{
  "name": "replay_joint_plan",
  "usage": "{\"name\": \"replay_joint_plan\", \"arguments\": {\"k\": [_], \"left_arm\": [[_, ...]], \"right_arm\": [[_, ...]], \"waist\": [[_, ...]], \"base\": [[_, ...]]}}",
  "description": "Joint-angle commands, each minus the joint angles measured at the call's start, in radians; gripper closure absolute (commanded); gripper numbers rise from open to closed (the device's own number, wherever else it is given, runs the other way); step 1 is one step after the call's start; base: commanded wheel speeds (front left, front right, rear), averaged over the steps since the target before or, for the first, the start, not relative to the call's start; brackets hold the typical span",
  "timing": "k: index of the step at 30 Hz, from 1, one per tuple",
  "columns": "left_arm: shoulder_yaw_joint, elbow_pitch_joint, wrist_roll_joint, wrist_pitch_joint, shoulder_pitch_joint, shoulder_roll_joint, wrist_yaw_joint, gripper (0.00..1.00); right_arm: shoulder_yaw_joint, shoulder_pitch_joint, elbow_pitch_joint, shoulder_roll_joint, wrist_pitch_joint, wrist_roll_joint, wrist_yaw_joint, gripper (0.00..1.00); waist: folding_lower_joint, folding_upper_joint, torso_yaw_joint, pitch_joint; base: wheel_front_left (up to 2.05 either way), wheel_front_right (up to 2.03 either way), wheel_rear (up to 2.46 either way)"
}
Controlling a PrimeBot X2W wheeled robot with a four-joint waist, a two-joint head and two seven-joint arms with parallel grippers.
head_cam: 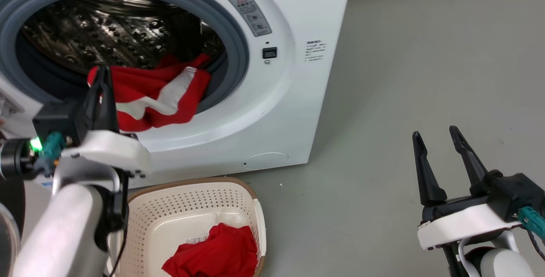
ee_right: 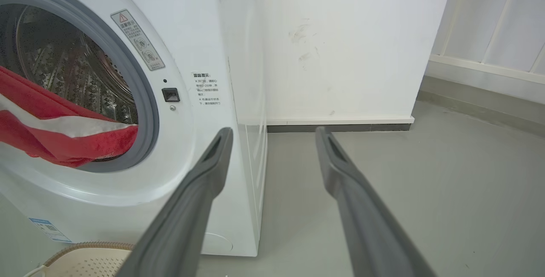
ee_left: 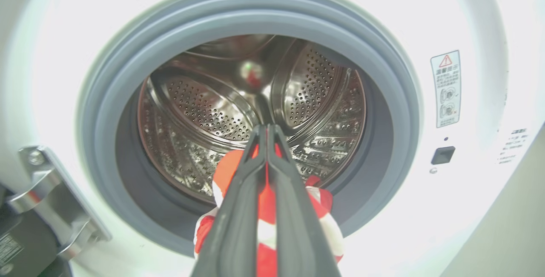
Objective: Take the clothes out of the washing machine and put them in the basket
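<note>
Left tool (ee_left: pixel 267 129) clamped on clothes (head_cam: pixel 157 94)

L hand (head_cam: pixel 102 70) up, prob. pinched tight; R hand (head_cam: pixel 435 132) splayed.

The left tool (head_cam: pixel 102 72), fingers pressed together, pinches a striped garment (head_cam: pixel 162 94) draped over the lower rim of the washer (head_cam: pixel 281 98) opening. On the floor (head_cam: pixel 404 77) below stands the basket (head_cam: pixel 191 184), a second garment (head_cam: pixel 213 255) in its near right corner. The right tool (head_cam: pixel 435 132) hovers well apart, fingers spread.
</note>
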Motion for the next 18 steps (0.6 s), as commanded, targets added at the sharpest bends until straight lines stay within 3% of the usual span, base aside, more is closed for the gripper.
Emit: {"name": "replay_joint_plan", "arguments": {"k": [1,10,14,18], "left_arm": [[-0.003,-0.049,0.008,0.006,0.037,0.001,0.019,1.0],[-0.038,-0.255,-0.008,0.047,0.308,-0.035,0.131,1.0],[-0.059,-0.244,-0.049,0.05,0.424,-0.067,0.147,1.0],[-0.084,-0.182,-0.082,0.041,0.498,-0.095,0.133,1.0]], "right_arm": [[0.0,0.012,-0.008,0.0,0.006,-0.007,-0.001,0.0],[0.003,0.019,-0.031,0.0,0.025,-0.021,-0.001,0.0],[0.007,0.018,-0.039,0.0,0.034,-0.03,-0.001,0.0],[0.01,0.02,-0.047,0.0,0.041,-0.039,-0.001,0.0]], "waist": [[0.0002,-0.0001,0.017,0.0],[0.0002,-0.0001,0.053,-0.005],[0.0002,-0.0001,0.063,-0.007],[0.0002,-0.0001,0.072,-0.006]], "base": [[0.0,0.0,0.0],[0.0,0.0,0.0],[0.0,0.0,0.0],[0.0,0.0,0.0]]}}
